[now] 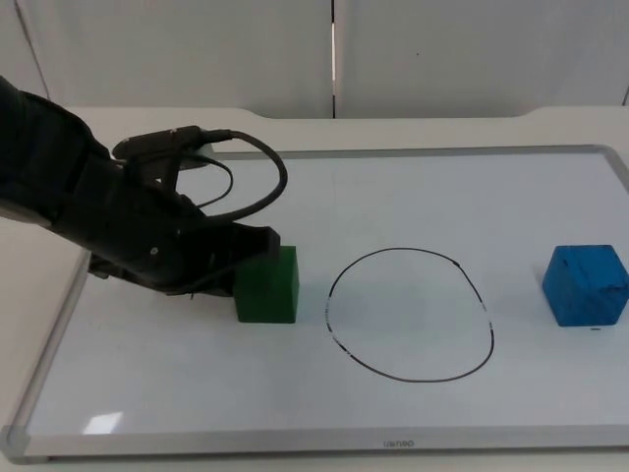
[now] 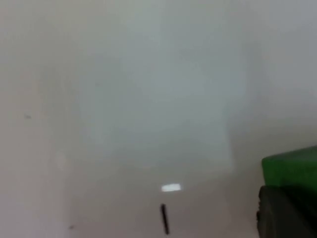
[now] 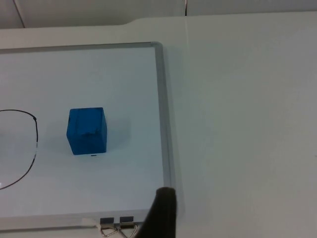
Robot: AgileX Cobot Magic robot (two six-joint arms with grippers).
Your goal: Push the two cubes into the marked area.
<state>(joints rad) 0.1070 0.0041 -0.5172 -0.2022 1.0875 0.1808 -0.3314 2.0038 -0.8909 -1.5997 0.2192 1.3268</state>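
A green cube (image 1: pixel 267 286) stands on the whiteboard just left of a hand-drawn black oval (image 1: pixel 403 250). My left gripper (image 1: pixel 248 258) is low on the board, pressed against the cube's left side. Up close in the left wrist view, the green cube (image 2: pixel 292 166) sits right against the left gripper (image 2: pixel 282 215). A blue cube (image 1: pixel 586 285) rests to the right of the oval, near the board's right edge. The right wrist view has the blue cube (image 3: pixel 86 130) beside a stretch of the oval's line (image 3: pixel 35 135), with my right gripper (image 3: pixel 162 213) held back, above the board's corner.
The whiteboard's metal frame (image 1: pixel 442 150) rims the work surface, and white table lies around it. Binder clips (image 3: pixel 114 220) hang on the board's near edge. Bare board lies between the oval and each cube.
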